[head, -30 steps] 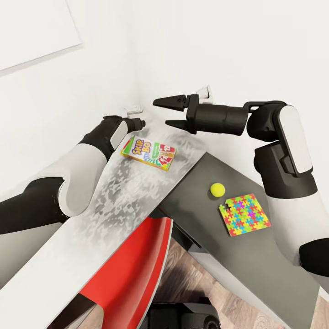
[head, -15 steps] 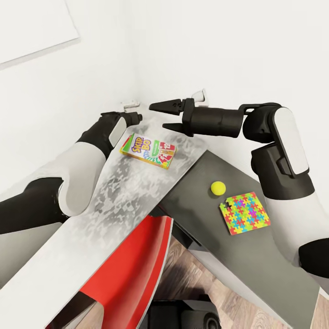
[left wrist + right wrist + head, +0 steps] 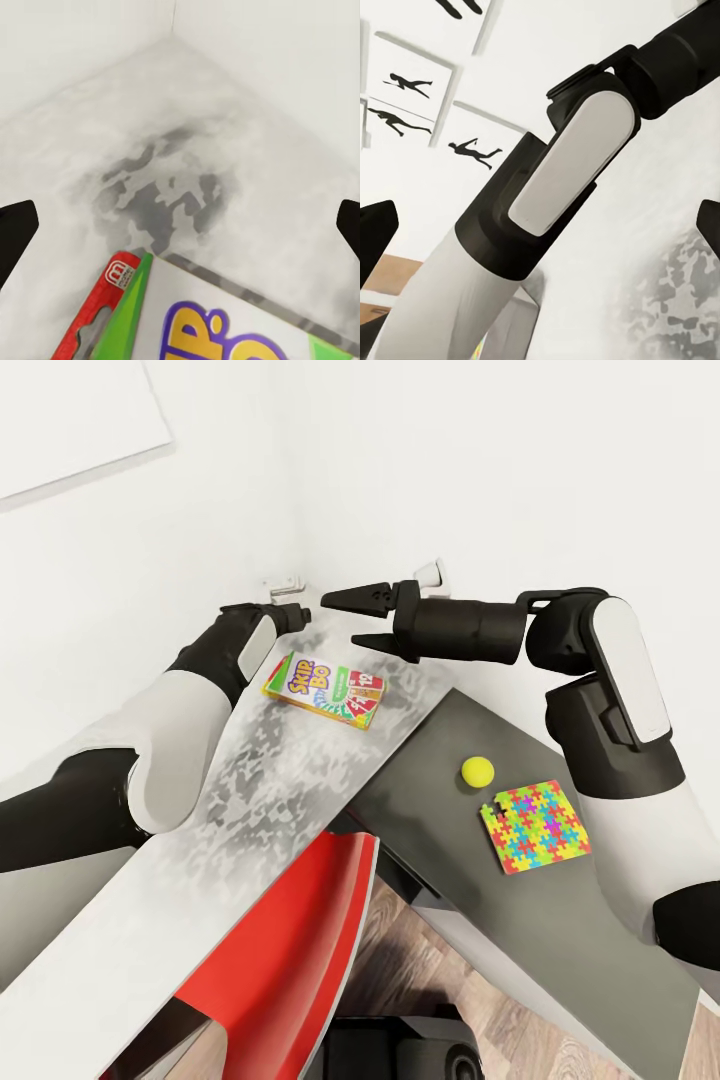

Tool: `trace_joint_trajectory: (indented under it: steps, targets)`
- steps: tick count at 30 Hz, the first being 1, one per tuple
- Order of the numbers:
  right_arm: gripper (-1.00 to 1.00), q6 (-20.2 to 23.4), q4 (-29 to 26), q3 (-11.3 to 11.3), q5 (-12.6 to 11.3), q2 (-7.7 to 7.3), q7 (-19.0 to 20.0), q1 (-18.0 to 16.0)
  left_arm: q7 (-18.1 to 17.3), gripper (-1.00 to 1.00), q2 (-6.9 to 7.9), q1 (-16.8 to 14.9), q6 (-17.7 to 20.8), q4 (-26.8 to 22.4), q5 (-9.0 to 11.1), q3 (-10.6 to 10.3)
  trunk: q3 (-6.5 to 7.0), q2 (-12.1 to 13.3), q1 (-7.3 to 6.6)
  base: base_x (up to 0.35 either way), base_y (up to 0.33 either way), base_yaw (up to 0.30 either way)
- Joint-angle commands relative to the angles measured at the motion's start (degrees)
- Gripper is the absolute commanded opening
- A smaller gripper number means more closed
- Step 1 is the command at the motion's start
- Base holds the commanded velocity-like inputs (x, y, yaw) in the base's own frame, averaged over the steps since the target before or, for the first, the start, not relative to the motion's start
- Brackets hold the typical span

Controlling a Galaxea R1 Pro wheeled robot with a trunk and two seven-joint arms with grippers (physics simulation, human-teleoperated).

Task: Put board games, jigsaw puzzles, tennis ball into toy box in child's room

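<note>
A flat, glossy SKIP BO board game (image 3: 325,691) lies on the mottled pale grey worktop (image 3: 250,800), just below the released left end effector. The left end effector (image 3: 180,225) hovers spread over the box's corner. A tennis ball (image 3: 477,770) and square jigsaw puzzle (image 3: 534,826) rest on the dark lower wing.
</note>
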Motion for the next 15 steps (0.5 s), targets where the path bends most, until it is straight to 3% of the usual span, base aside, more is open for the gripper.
trace_joint_trajectory:
  steps: [1, 8, 15]
  targets:
    - [1.0, -0.1, 0.0, 0.1, -0.6, -0.04, -0.6, -0.1, 0.1, 1.0, -0.05, 0.0, 0.3, -0.1, 0.0, 0.3, -0.08, -0.1, 0.03, 0.0, 0.0, 0.0]
    - [1.0, -0.1, 0.0, 0.0, -0.6, -0.09, -0.6, -0.1, 0.1, 1.0, -0.05, 0.0, 0.2, -0.1, 0.0, 0.2, -0.1, -0.1, 0.03, 0.0, 0.0, -0.003]
    - [1.0, -0.1, 0.0, 0.1, -0.6, -0.04, -0.5, -0.1, 0.1, 1.0, -0.05, 0.0, 0.1, 0.2, 0.0, 0.2, -0.47, -0.1, 0.03, 0.0, 0.0, -0.091]
